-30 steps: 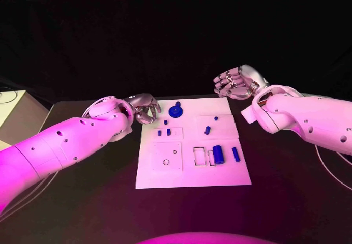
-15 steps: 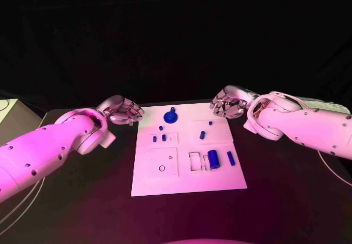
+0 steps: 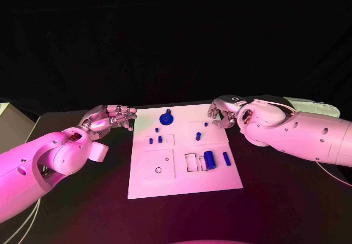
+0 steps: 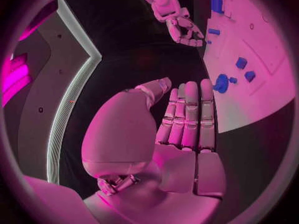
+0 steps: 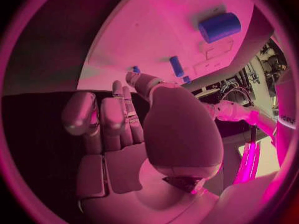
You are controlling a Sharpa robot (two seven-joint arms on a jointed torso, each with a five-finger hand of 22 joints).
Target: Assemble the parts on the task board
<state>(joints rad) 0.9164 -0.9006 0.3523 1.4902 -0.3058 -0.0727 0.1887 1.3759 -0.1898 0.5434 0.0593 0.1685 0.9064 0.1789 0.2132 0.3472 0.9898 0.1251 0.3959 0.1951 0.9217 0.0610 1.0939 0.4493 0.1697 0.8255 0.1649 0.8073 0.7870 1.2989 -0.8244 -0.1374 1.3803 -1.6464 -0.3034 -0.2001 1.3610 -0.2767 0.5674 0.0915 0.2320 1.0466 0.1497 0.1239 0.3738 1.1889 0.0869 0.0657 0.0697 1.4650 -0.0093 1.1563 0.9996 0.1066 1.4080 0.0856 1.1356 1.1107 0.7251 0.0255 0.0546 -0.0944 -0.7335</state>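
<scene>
Black table (image 3: 88, 203) carries the white task board (image 3: 183, 178) at its middle; left hand (image 3: 110, 118) hovers just off the board's far left corner, fingers apart, holding nothing; blue parts (image 3: 209, 159) lie on the board; right hand (image 3: 223, 113), fingers loosely curled and empty, hangs at its far right corner.

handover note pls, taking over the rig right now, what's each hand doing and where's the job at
Left hand: holds nothing, fingers straight, beside the task board's far left corner.
Right hand: holds nothing, fingers loosely curled, at the board's far right edge.
Parts: round blue piece at the far middle, large cylinder and thin bar near the right edge, small pieces left of centre.
Done: cannot tell which parts are seated.
Left: pick a part, likely the small blue piece by the right hand.
</scene>
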